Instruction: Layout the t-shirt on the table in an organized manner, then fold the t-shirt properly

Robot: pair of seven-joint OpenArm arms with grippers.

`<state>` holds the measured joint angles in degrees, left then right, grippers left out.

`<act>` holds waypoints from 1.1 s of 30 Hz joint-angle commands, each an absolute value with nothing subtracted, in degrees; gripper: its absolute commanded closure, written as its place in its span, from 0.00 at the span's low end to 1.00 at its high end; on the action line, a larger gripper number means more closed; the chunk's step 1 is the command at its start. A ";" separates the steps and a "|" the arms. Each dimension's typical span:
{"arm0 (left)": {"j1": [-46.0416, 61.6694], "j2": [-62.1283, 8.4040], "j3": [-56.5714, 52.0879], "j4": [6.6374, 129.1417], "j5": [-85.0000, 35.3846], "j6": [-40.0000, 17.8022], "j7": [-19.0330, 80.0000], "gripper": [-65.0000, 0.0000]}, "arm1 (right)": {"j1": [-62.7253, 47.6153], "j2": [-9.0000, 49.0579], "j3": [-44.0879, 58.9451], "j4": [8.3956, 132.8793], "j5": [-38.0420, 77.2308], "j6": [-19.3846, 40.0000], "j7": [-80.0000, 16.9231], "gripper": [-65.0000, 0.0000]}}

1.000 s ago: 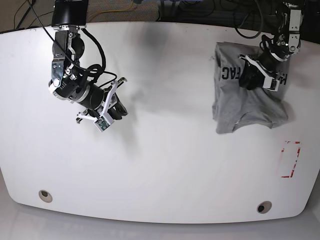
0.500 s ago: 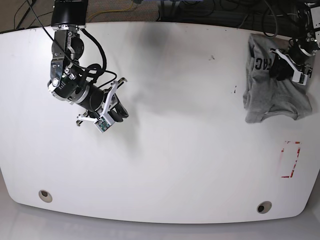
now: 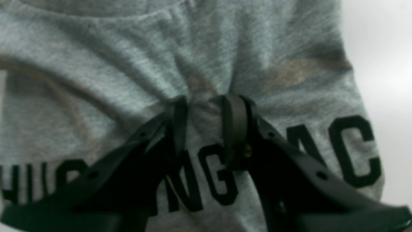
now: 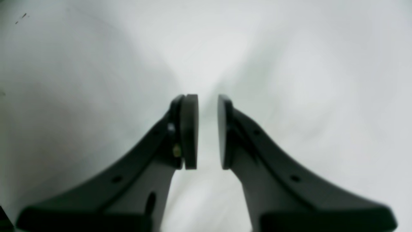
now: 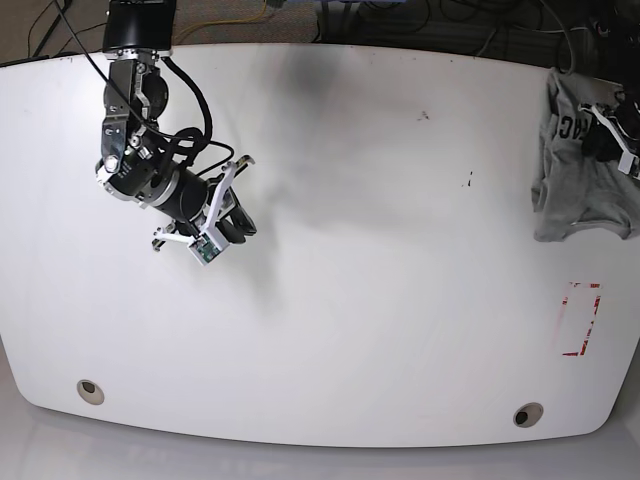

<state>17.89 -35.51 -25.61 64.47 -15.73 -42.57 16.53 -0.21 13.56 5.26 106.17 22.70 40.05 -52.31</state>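
Observation:
The grey t-shirt [image 5: 582, 180] lies bunched at the far right of the white table [image 5: 380, 300], partly over its edge, with black lettering showing. My left gripper [image 5: 610, 138] sits on its upper part. In the left wrist view this gripper [image 3: 204, 103] is shut on a pinched fold of the t-shirt [image 3: 193, 48], just above the printed letters. My right gripper [image 5: 240, 225] hovers over bare table at the left, far from the shirt. In the right wrist view it [image 4: 207, 100] stands open by a narrow gap, with nothing between its pads [image 4: 190, 129].
A red rectangular tape mark [image 5: 580, 318] lies on the table below the shirt. Two round grommet holes [image 5: 91, 391] [image 5: 527, 414] sit near the front edge. Small dark specks [image 5: 423, 115] dot the back right. Cables run along the far edge.
The left gripper has dragged the t-shirt rightward, from mid-right of the table to its right edge. The right arm has not moved.

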 commanded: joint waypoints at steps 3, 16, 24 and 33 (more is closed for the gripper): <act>18.15 -38.11 -25.63 63.78 -9.98 -40.00 22.20 0.73 | -0.04 13.93 5.49 107.38 23.43 40.00 -50.95 0.85; 17.36 -41.80 -26.15 64.31 -10.24 -40.00 22.20 0.73 | -0.40 14.11 5.49 107.38 23.43 40.00 -50.95 0.85; 15.34 -41.63 -30.81 68.79 -10.15 -40.00 24.22 0.73 | -0.40 14.11 5.49 107.38 23.43 40.00 -50.95 0.85; 11.38 -41.45 -32.84 80.22 -10.24 -40.00 31.08 0.72 | -0.13 14.29 5.58 107.47 23.34 40.00 -50.51 0.85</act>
<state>13.17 -39.72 -32.36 77.36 -9.52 -40.32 31.22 -1.13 13.82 5.28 106.19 22.65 40.03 -52.14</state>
